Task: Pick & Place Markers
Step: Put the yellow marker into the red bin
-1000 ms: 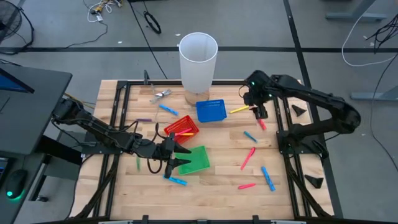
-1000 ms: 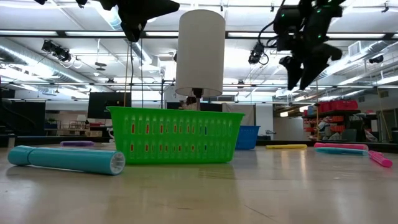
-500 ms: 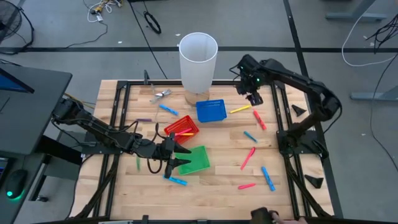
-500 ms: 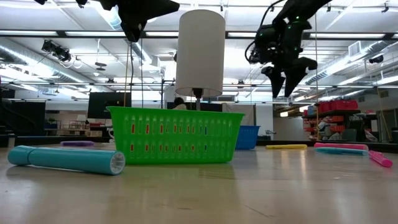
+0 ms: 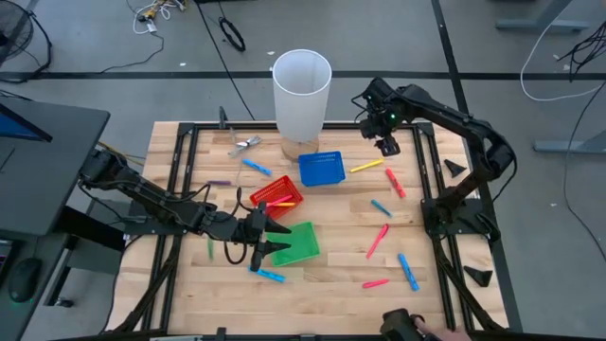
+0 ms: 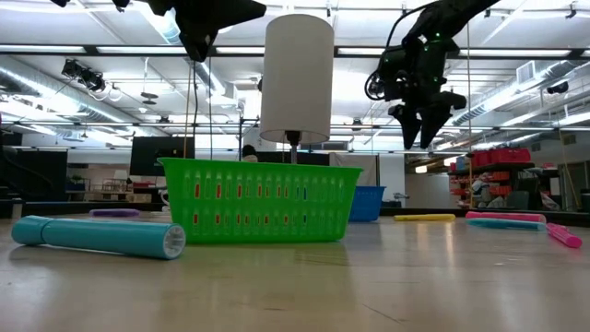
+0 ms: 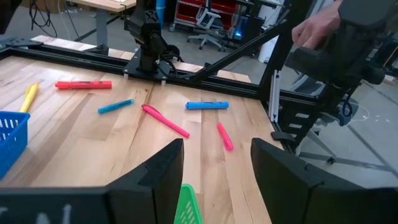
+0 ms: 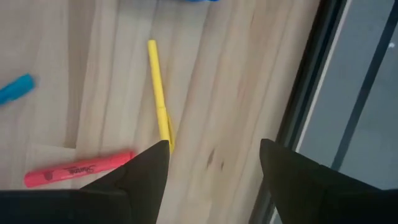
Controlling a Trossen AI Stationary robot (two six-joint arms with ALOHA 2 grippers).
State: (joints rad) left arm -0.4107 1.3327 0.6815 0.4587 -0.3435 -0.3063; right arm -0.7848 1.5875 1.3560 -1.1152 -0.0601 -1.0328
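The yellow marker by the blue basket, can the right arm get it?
Probably yes. The right gripper hangs open just above the yellow marker, and nothing lies between them; the blue basket sits off to one side.

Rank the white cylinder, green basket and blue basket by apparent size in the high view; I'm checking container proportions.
1. White cylinder
2. Green basket
3. Blue basket

The baskets look close, so their order is unsure.

Both arms were matte black, built of slim tubular links joined by thicker rounded joints. The right arm (image 5: 454, 118) carried a small green light near its wrist, just behind the right gripper (image 5: 386, 145), whose two dark fingers tapered to blunt, wedge-shaped tips. The left gripper (image 5: 270, 244) had the same black, flat-faced fingers (image 7: 155, 177) with bevelled edges. Thin black cables ran along the left arm (image 5: 142, 199).
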